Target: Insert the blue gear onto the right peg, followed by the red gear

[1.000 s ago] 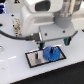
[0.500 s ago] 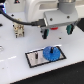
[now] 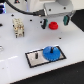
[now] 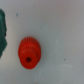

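The white bench (image 3: 15,55) takes up nearly the whole room-side view, its far edge running behind the arm. Above the far part of the bench hangs the white Franka arm with its blocky grey-and-white wrist housing (image 3: 59,10). Its gripper (image 3: 48,23) hangs over the far part of the bench with dark green-tipped fingers (image 3: 53,24) pointing down; how wide they stand I cannot tell, and the red gear shows between them, on the bench.

Toward the near edge lies the grey rectangular plate with a black rim (image 3: 44,57), its long axis running across the bench, slightly skewed. The large flat bright-blue toothed gear (image 3: 50,52) lies level on the plate's end toward the exterior view's right, hub up; the right peg's dark top sticks up through its centre. A short thin dark pin (image 3: 36,56) stands upright on the plate's other end.

A small beige-and-white block (image 3: 18,27) stands toward the far corner on the exterior view's left.

The small round red toothed gear (image 3: 65,19) lies near the far edge, just below the gripper. In the wrist view the same red gear (image 4: 29,53) lies flat on bare white, hub and its dark bore facing up, apart from a dark green finger (image 4: 2,30) at the picture's edge.
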